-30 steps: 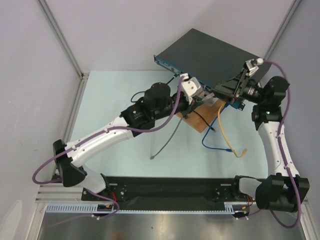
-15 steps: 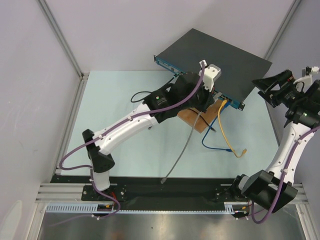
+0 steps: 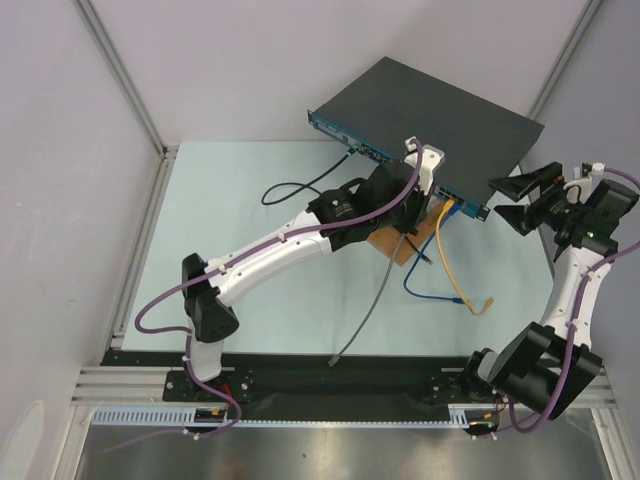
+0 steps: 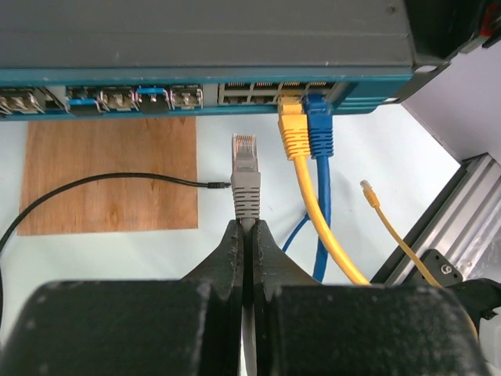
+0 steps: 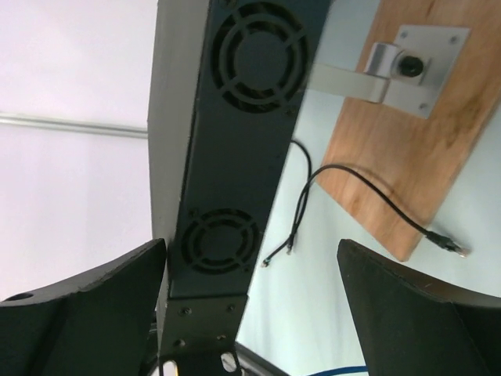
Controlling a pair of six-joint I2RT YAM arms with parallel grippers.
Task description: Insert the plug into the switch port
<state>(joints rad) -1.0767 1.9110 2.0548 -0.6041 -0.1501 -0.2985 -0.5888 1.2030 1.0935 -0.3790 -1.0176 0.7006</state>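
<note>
The switch is a flat dark grey box at the back, its teal front face lined with sockets. My left gripper is shut on a grey cable just behind its grey plug. The plug points at the front face and stops short of it, just left of a yellow plug and a blue plug seated in ports. In the top view the left gripper is at the switch front. My right gripper is open and empty by the switch's right end, whose fan grilles show.
A brown wooden board with a metal bracket lies in front of the switch. A thin black cable crosses it. Yellow and blue cables hang forward onto the table. The grey cable trails toward the near rail.
The left arm has carried the grey plug up to the switch front. The right gripper left the switch's right corner, swung out to the right, then came partly back.
</note>
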